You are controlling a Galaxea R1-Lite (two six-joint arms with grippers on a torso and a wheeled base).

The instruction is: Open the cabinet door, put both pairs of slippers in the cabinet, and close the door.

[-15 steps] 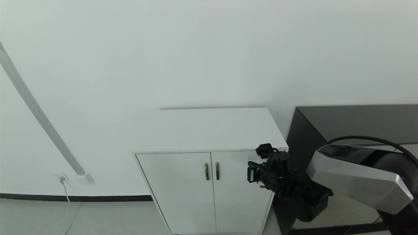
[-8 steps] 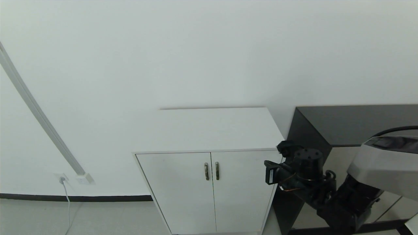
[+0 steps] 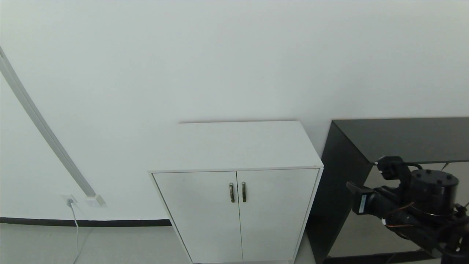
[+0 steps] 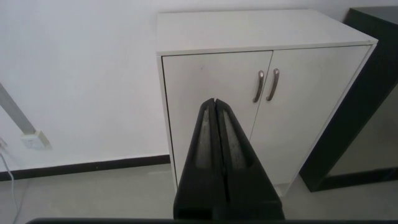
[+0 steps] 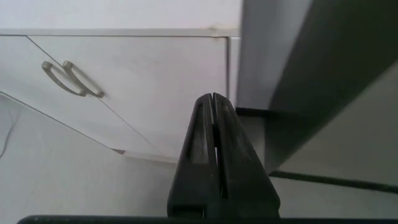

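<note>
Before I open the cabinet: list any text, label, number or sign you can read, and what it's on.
No text can be read in any view.
Cabinet, doors and handles: plain, no print.
Wall socket: no marking that can be made out.
White sticker on the right arm: too small to read.

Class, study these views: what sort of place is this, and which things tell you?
Likely a plain indoor room, perhaps an office or lab: a white two-door cabinet against a bare white wall, a dark cabinet beside it, a wall socket low down.
</note>
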